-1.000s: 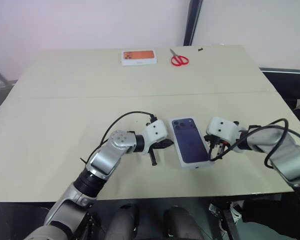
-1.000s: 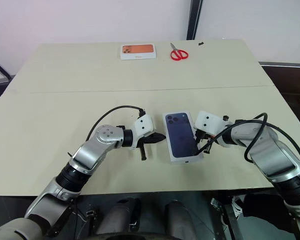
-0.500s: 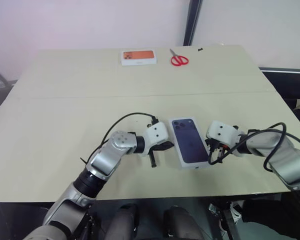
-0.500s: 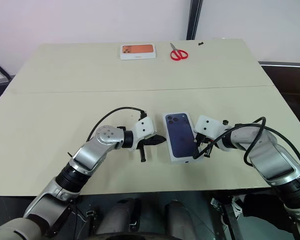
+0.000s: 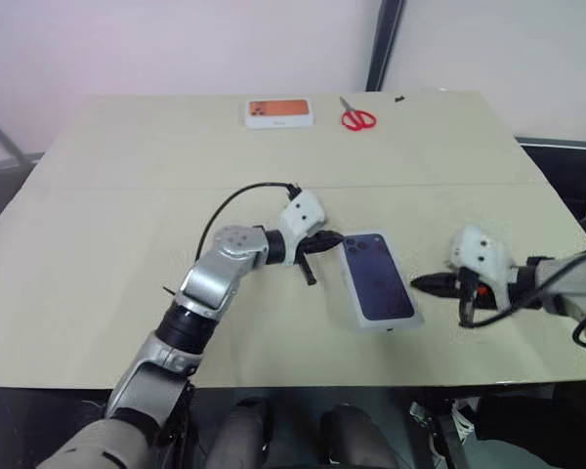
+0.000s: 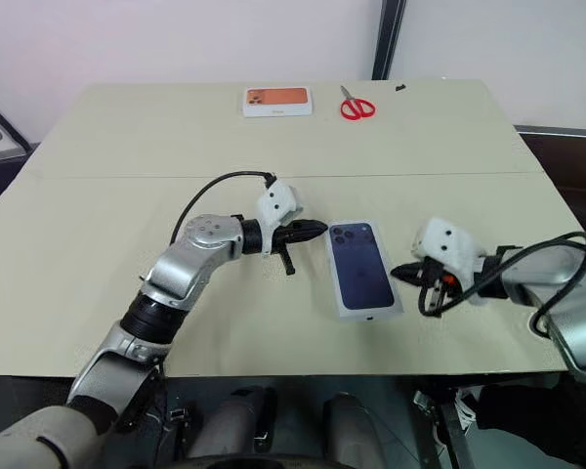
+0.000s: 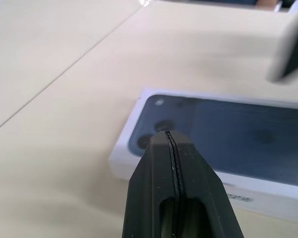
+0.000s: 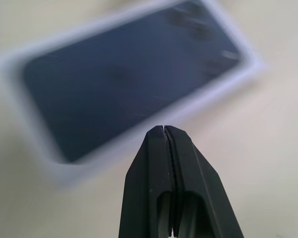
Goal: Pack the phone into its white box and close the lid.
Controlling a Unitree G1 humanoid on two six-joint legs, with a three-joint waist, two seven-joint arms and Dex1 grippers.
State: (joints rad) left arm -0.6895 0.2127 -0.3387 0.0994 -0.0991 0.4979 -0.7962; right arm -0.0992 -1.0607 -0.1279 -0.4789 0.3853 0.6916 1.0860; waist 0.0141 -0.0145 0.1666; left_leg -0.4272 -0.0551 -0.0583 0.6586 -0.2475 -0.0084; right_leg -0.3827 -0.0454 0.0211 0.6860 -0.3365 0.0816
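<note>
Lid [image 6: 362, 280] seems seated on box; closing step. Left tool [image 6: 317, 229], right tool [image 6: 400, 273]: empty, fingers together. Next: pull back.

Lab (bare table [image 5: 127, 225], blank walls)

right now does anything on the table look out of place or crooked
Nothing stands out. The white rectangular box with the dark blue phone printed on its lid lies flat and closed between the two shut grippers, slightly angled to the beige table's edge. The red-handled scissors and the small white box with an orange picture lie undisturbed at the far edge.
</note>
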